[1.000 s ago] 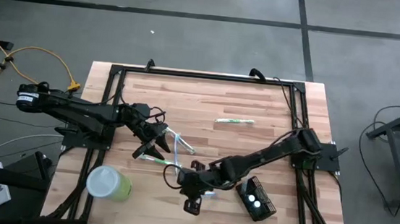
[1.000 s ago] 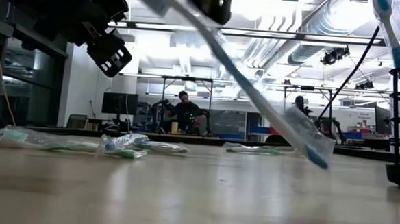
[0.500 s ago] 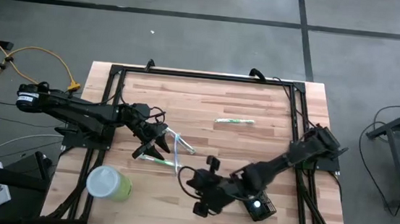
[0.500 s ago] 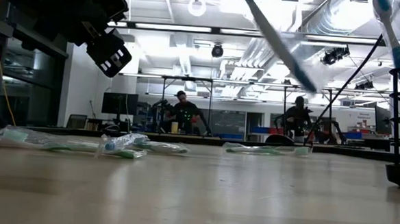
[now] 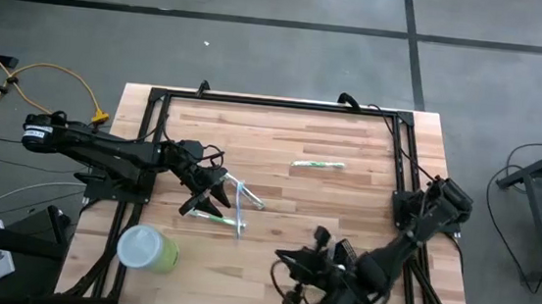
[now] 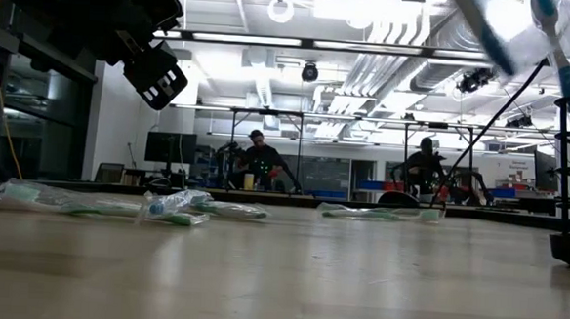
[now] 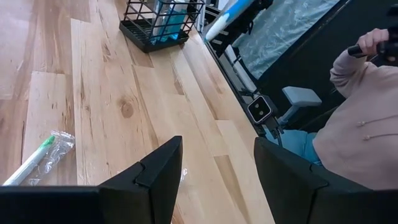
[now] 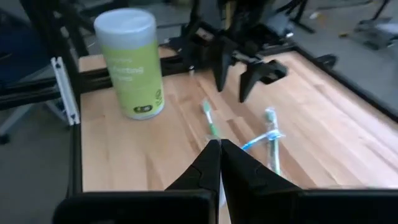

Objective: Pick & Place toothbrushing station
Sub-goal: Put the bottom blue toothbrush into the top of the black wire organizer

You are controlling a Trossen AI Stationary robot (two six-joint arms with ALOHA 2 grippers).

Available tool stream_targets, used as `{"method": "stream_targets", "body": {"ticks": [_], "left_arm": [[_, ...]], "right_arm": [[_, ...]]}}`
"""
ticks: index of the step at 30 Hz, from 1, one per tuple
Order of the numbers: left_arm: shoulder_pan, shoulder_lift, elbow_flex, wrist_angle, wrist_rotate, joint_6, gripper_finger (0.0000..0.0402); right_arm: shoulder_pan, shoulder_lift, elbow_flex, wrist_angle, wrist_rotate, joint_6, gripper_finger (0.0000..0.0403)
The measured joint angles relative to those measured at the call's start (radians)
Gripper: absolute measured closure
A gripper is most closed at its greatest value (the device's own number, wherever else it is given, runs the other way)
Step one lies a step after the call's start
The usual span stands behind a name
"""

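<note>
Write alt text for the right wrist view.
The right gripper, its fingers shut, points across the wooden table toward wrapped toothbrushes, with the open left gripper above them. A lime-green cup with a whitish lid stands upright near the table's edge.

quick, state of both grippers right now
Left gripper: open, empty, above the wrapped toothbrushes.
Right gripper: shut on a toothbrush.
</note>
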Motion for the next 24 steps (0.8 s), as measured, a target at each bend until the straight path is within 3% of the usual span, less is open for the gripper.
{"method": "stream_targets", "body": {"ticks": [9, 24], "left_arm": [[0.000, 0.000, 0.000, 0.000, -0.002, 0.000, 0.0206], [0.000, 0.000, 0.000, 0.000, -0.003, 0.000, 0.0206]], "right_arm": [[0.125, 0.000, 0.000, -0.157, 0.304, 0.190, 0.0400], [0.200, 0.000, 0.000, -0.493, 0.391, 0.482, 0.0400]]}}
